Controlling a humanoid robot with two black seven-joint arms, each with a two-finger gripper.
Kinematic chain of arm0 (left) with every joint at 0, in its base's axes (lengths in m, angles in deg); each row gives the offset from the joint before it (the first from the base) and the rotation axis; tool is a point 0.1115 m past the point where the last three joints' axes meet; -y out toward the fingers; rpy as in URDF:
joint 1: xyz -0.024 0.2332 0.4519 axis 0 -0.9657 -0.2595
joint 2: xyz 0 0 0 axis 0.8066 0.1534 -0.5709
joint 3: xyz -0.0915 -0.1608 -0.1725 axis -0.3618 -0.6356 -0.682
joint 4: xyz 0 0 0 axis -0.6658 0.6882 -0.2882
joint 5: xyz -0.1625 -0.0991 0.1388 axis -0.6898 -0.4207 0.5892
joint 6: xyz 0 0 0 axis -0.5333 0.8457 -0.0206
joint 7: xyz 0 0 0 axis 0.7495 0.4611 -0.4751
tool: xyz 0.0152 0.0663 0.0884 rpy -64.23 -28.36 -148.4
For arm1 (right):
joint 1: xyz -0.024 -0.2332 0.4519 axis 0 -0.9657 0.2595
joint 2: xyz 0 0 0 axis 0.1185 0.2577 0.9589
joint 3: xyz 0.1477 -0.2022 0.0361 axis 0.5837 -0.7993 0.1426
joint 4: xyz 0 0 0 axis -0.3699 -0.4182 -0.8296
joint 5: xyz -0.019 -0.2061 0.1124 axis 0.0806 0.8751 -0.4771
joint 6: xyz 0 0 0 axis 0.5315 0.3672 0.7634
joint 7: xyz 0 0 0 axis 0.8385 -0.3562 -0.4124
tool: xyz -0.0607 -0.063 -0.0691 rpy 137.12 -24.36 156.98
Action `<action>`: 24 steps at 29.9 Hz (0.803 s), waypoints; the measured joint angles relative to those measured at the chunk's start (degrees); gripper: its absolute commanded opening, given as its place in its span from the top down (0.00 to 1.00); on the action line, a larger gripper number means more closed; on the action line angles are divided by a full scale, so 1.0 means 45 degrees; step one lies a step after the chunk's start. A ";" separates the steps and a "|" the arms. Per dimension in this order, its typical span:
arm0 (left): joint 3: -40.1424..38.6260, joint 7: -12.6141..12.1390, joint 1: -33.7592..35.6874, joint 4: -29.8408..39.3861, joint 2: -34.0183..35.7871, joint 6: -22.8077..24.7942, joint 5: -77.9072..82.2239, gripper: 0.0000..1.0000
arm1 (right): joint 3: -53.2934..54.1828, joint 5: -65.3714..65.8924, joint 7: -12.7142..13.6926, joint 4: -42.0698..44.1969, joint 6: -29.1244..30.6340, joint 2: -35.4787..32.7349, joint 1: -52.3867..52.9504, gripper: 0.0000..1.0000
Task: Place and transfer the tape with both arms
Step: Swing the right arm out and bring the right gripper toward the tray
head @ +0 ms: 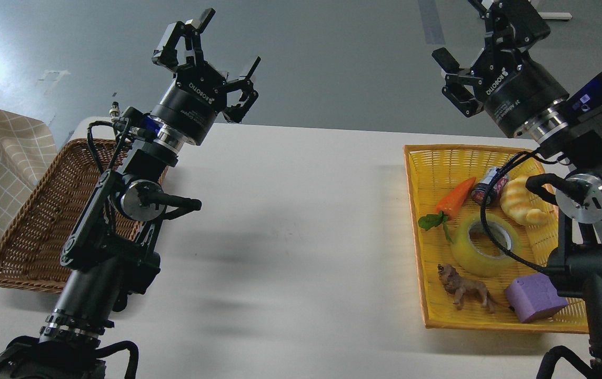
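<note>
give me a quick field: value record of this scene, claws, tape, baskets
left claw: open, raised, empty
right claw: open, raised, empty
tape: lying flat in yellow basket
with tape: carrot, croissant, lion, purple block, small can
brown basket: on table's left, contents partly hidden by left arm
table: white

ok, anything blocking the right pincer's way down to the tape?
Nothing rigid. The right pincer hangs open above the yellow basket; only the arm's own black cable crosses the tape. Carrot, croissant and lion crowd it.
</note>
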 measured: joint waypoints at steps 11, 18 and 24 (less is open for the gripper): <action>0.0039 -0.0008 -0.0061 -0.0034 0.0030 -0.0060 0.0000 0.02 | -0.0884 0.1011 0.0022 -0.1080 0.0110 -0.4041 -0.1565 0.00; 0.0074 -0.0010 -0.0066 -0.0040 0.0032 -0.0076 -0.0001 0.02 | -0.1581 0.1890 0.0006 -0.1654 0.0113 -0.6671 -0.2457 0.00; 0.0090 -0.0010 -0.0115 -0.0060 0.0033 -0.0076 -0.0005 0.02 | -0.1653 0.3147 -0.0661 -0.1677 0.0238 -0.8043 -0.3058 0.00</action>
